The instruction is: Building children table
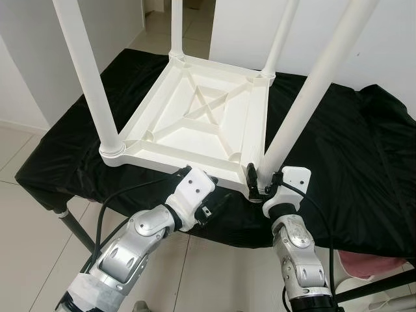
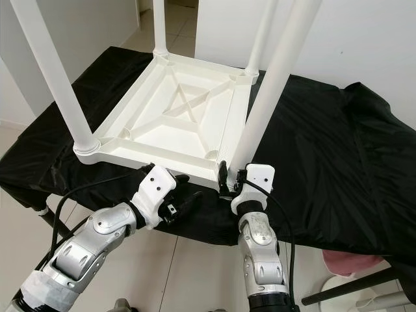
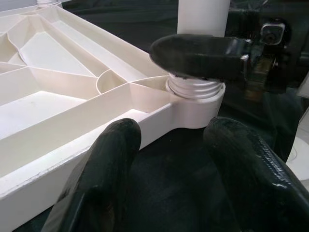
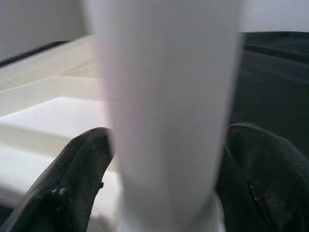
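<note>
Nearest the robot, the right hand (image 1: pixel 259 184) reaches up to the bottom of the near right leg (image 1: pixel 305 97), its two black fingers pinching the white tube just above the threaded collar (image 3: pixel 195 89) where it enters the corner socket; that low grip probably lets it turn or steady the leg while it seats. Just beside it, the left hand (image 1: pixel 218 203) hovers at the near rim of the table top (image 1: pixel 195 123), fingers spread and holding nothing, aimed at the same corner, perhaps ready to brace the frame against the twisting. The table top lies upside down on the black-draped surface (image 1: pixel 351 162), ribbed underside up, which keeps the sockets open from above. The near left leg (image 1: pixel 88 71) stands in its corner, and farther back the two far legs (image 1: pixel 177 29) rise from theirs. With all four legs upright, the assembly looks nearly finished; what remains seems to be tightening this last joint. Beyond the surface lie pale floor tiles (image 1: pixel 162 26) and white walls.
</note>
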Robot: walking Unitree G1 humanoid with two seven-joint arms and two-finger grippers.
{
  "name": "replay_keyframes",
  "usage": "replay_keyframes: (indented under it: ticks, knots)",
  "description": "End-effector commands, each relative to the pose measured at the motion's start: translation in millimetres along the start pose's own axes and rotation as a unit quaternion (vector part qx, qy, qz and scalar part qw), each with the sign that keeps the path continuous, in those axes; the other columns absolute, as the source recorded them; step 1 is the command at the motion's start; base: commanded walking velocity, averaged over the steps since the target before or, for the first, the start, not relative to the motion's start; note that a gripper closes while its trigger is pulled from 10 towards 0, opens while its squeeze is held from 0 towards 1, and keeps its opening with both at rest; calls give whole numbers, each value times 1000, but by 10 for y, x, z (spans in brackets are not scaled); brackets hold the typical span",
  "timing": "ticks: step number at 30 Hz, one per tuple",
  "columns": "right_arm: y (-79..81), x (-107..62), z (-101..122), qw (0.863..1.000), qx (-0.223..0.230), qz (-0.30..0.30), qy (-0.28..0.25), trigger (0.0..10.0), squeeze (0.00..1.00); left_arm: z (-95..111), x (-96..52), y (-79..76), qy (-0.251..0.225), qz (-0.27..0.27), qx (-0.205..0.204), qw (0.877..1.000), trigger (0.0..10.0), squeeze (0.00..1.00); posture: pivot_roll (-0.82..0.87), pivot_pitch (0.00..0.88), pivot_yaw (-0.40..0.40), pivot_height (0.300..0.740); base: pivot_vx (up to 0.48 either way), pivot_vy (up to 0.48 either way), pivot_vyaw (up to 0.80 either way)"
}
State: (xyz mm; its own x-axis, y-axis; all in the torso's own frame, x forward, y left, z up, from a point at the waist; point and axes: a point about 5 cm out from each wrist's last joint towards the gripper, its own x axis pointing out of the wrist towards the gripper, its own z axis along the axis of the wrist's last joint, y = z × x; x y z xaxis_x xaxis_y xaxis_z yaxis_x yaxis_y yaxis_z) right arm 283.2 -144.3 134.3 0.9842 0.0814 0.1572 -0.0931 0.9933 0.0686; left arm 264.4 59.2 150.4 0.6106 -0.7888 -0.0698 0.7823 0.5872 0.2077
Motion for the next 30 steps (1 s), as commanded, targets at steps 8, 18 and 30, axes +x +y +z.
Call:
replay_keyframes:
  ticks: [8, 18, 30]
  knots:
    - [-173, 31, 85, 997, -16, 78, -9, 10000, 0, 0, -8, -40, 1, -21, 1, 1000, 10000, 0, 23, 103, -68, 740, 0, 0, 0]
    - [-190, 150, 37, 977, -40, 209, 26, 10000, 0, 20, -2, -2, -2, -16, 4, 1000, 10000, 0, 26, 106, -60, 740, 0, 0, 0]
    - [-216, 233, -73, 959, -52, 271, 59, 0, 0, 46, -2, 31, -4, -16, 6, 1000, 10000, 0, 27, 110, -53, 740, 0, 0, 0]
